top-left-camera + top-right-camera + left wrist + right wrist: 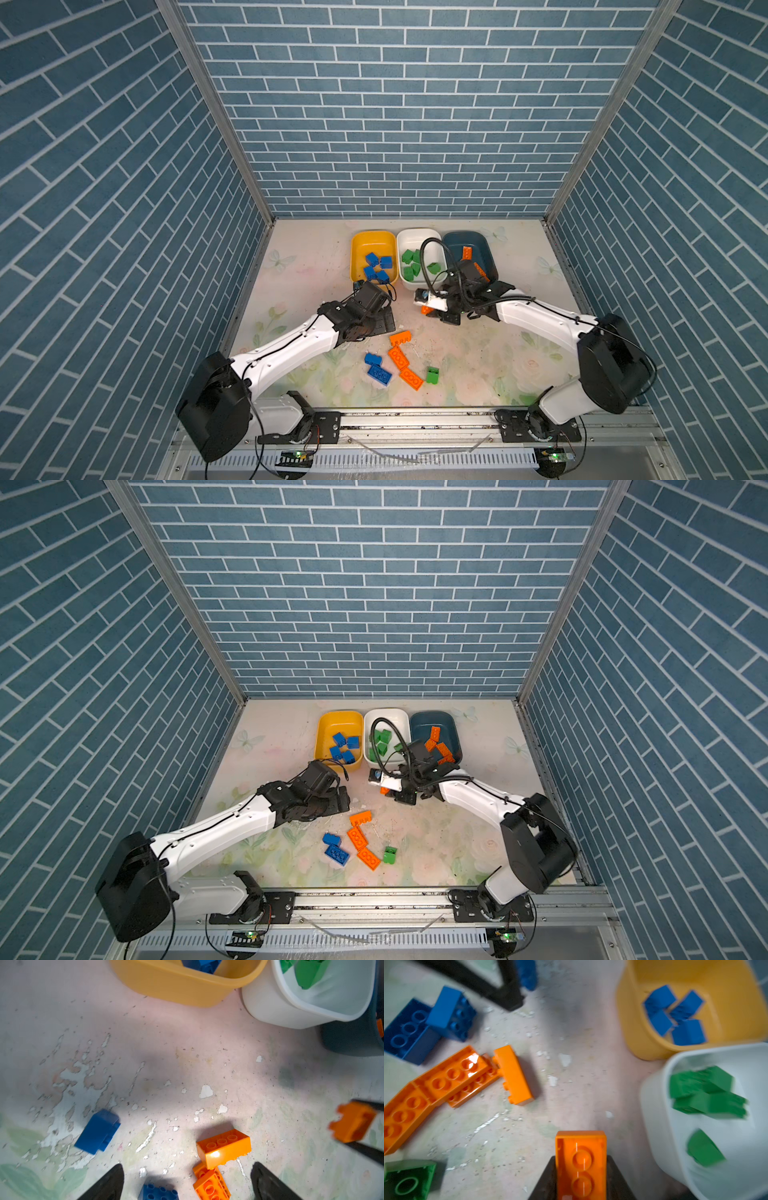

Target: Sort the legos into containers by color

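Over the worn tabletop, left fingers stand wide and empty, right fingers pinch 1 orange brick

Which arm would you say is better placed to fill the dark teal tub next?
Right: the right gripper holds an orange brick near the teal tub; the left gripper hangs open, empty.

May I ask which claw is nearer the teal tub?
Right. The right claw is before the white tub beside the teal tub; the left claw is farther left, before the yellow tub.
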Controlling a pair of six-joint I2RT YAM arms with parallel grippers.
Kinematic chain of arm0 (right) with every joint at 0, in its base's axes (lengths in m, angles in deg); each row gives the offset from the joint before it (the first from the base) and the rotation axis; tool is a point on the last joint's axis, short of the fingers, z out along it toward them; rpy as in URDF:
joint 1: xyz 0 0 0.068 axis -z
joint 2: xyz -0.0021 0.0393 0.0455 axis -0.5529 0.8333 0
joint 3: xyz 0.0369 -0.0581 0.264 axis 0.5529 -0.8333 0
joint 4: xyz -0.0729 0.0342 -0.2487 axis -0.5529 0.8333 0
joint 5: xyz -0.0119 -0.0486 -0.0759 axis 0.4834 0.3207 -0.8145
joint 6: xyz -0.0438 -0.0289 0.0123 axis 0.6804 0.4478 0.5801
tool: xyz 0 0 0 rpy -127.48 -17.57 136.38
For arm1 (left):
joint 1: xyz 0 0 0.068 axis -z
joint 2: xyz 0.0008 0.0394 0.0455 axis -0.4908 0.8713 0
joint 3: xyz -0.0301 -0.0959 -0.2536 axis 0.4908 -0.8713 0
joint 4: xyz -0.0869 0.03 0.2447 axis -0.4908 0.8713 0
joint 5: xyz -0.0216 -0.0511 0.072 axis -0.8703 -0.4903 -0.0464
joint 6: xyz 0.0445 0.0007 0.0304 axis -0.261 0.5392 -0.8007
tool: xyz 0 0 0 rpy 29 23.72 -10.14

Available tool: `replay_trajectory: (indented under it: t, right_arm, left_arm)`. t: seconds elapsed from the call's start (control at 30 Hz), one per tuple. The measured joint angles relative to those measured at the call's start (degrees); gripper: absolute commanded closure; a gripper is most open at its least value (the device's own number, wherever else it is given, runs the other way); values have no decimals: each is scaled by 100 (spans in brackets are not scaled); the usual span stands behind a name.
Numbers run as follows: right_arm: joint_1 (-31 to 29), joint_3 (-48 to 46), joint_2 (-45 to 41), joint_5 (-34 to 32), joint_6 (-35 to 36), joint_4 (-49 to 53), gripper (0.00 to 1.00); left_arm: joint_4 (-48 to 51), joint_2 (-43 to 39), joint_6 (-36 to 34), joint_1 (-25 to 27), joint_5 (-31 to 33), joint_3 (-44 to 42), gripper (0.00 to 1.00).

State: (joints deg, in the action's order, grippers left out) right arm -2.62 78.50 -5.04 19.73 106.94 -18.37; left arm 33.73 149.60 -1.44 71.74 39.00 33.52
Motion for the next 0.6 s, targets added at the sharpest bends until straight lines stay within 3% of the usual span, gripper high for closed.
replay_trajectory:
  t: [0.13,0.27,0.6]
  right_arm:
    - [581,-136,-278,-282,-1097,-748,69]
    - [1027,-155,-234,-990,-2269,-1073,64]
    - [1648,492,765,-2140,-4022,-490,57]
  left_arm:
    - [20,420,-896,127,-201,479,6]
    - [103,706,-1668,227,-389,748,6]
    - [636,1113,-2761,258,-684,901,14]
